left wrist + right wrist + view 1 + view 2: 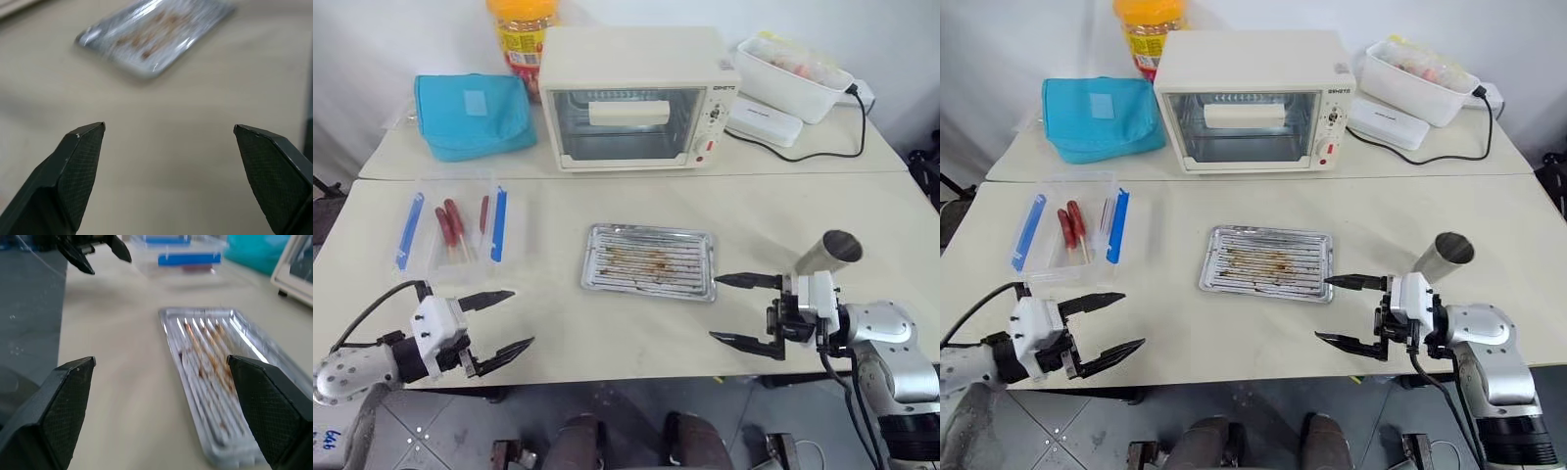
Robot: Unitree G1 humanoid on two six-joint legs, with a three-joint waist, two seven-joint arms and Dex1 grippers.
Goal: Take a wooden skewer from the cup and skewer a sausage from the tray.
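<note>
Tray [649,260] mid-table, between open tools.

Bare table [558,323] is lying open around the tray [649,260], while the upright cup [829,253] is crowding the right gripper [734,309].

tray [649,260]: ribbed silver metal, glossy, brown-stained
cup [829,252]: brushed steel, dull sheen
box [453,230]: clear plastic, blue clips
table [607,323]: smooth, matt, cream
pouch [473,116]: teal cloth
gripper fingertips [80,161]: black, fine cross-hatched texture
</note>
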